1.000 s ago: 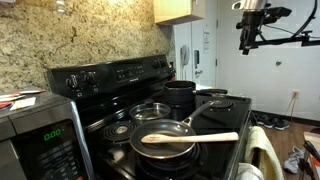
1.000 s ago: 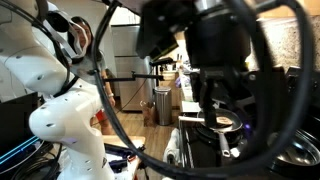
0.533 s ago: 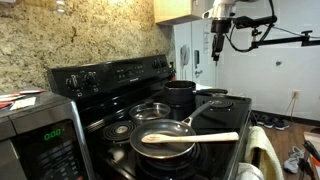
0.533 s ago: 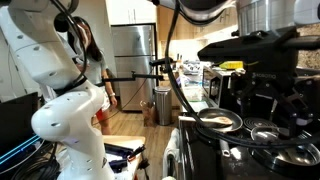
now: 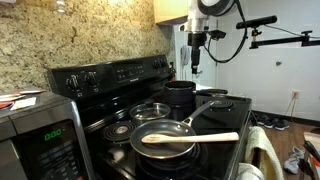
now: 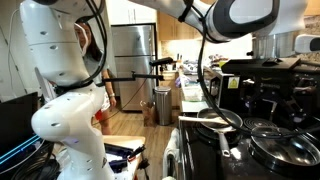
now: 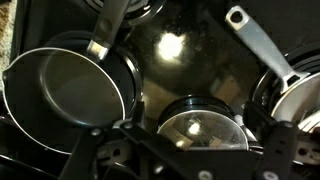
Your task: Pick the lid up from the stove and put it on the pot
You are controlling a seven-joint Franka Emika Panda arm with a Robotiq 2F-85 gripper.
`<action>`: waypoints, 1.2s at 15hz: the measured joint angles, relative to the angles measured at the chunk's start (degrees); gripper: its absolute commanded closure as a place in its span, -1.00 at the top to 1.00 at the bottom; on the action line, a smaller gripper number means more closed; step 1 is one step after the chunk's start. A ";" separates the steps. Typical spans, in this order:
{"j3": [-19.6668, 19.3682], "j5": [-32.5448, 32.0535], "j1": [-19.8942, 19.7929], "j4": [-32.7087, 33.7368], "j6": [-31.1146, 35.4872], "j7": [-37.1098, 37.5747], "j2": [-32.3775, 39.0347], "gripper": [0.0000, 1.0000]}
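hand (image 5: 196, 64) wide open, empty, high over stove (image 5: 100, 78); lid (image 5: 152, 110) beside pot (image 5: 180, 96)

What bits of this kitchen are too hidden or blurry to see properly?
The gripper: tiny and dark in an exterior view, a dark blur in the wrist view; open or shut is unclear.
The lid: lower edge hidden behind the gripper in the wrist view.
The frying pan: cut off by the wrist view's right edge.

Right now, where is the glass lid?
In an exterior view, the lid lies flat on the stove, just left of the pot and behind the frying pan.
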 measured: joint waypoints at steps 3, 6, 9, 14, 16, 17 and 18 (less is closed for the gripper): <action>0.22 0.39 -0.17 0.84 0.24 0.01 1.13 1.00; 0.92 0.44 -0.80 1.00 0.24 1.94 1.28 1.00; 3.11 1.24 -0.86 2.27 0.24 9.51 3.18 1.00; 6.85 0.86 -0.72 10.43 0.21 18.98 11.47 1.00; 7.51 0.26 -0.70 14.48 0.16 21.36 15.58 1.00; 7.74 -0.08 -0.63 16.21 0.16 22.43 17.57 1.00; 8.03 -0.13 -0.54 17.96 0.15 23.31 19.64 1.00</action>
